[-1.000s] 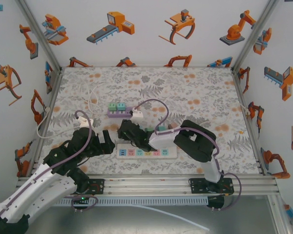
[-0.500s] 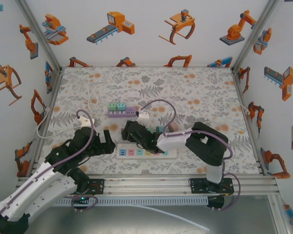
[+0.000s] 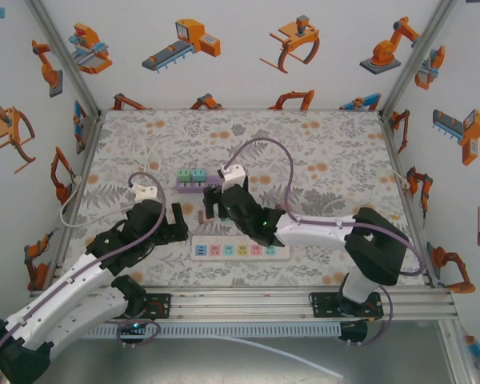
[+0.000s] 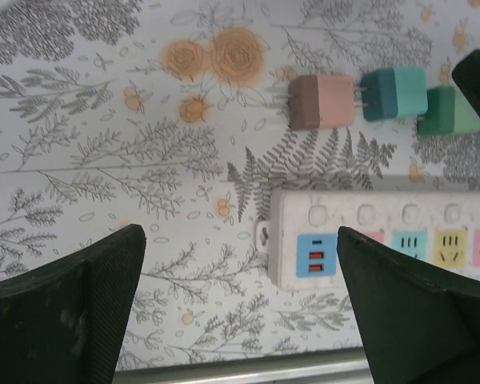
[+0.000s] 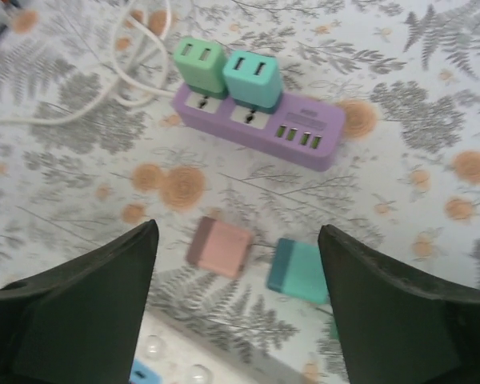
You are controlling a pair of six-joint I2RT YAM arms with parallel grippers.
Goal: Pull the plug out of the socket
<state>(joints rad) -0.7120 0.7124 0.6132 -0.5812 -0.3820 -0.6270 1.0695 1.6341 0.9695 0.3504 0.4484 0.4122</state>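
Note:
A white socket strip (image 3: 240,250) lies near the front, its coloured outlets (image 4: 312,254) bare. Just beyond it, a pink plug (image 4: 322,102), a teal plug (image 4: 394,93) and a green plug (image 4: 452,112) lie loose on the mat. Further back, a purple socket strip (image 5: 260,120) holds a green plug (image 5: 200,64) and a teal plug (image 5: 254,78). My right gripper (image 5: 236,232) hangs open above the loose pink plug (image 5: 218,246) and teal plug (image 5: 298,270), holding nothing. My left gripper (image 4: 240,236) is open over the white strip's left end (image 4: 280,240).
A white cable (image 3: 148,160) curls from the purple strip (image 3: 196,184) toward the left wall. The cell's metal rail (image 4: 240,370) runs along the near edge just below the left gripper (image 3: 174,218). The right gripper (image 3: 214,210) sits between the two strips.
The right arm has risen and its jaws have spread wide. The left arm has edged slightly forward.

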